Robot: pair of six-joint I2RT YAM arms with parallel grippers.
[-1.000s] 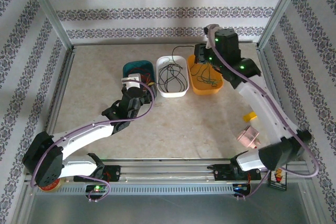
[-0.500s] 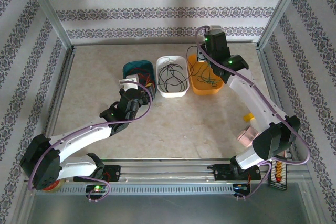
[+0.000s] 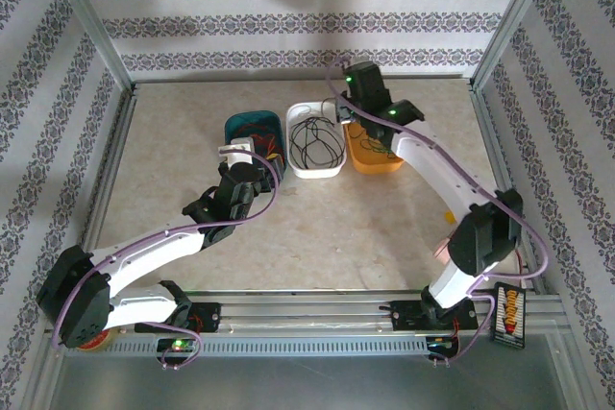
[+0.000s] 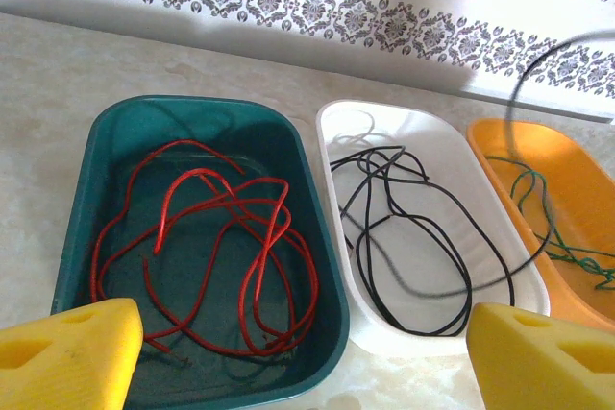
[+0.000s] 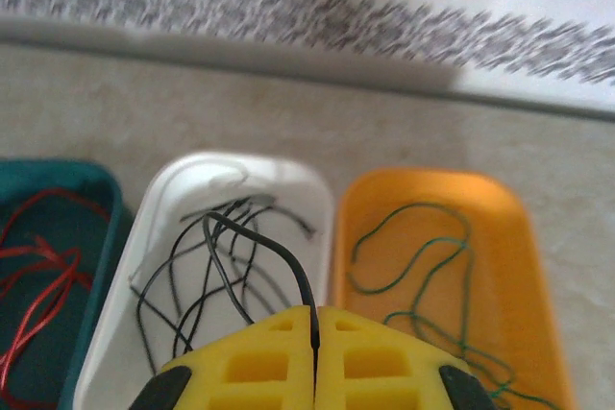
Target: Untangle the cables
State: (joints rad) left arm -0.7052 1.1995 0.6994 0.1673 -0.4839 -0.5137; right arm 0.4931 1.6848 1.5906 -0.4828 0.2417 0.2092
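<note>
Looks nearly done, judging by the layout. Three trays sit in a row near the far edge of the worktop (image 3: 173, 160), about mid-width, one colour in each. The red cable (image 4: 231, 201) is loose in the teal tray (image 4: 106, 141), the black loops (image 4: 389, 162) are in the white tray (image 4: 432, 132), and the green cable (image 5: 413, 205) is in the orange tray (image 5: 500, 266). No colours cross between trays that I can see. One item is open: the right end effector (image 5: 314, 333) is closed tight, pads together, pinching a black strand (image 5: 252, 229). That strand arcs up out of the pinch and drops into the white tray among the other black loops. I can't tell whether it's a separate wire or an end of the same one. From the top camera the right end effector (image 3: 348, 112) sits above the far end of the row, about over the white/orange boundary. The strand is therefore lifted and not lying flat, but it hangs on the white side and clear of the green cable. What's left, I'd say, is to let that strand down fully inside the white tray and release it, then check the black loops aren't knotted. The left end effector (image 4: 307, 362) is wide open and empty, hanging at the near side of the teal and white trays. The red cable is just ahead of and below it, and nothing touches its pads (image 4: 72, 352).
</note>
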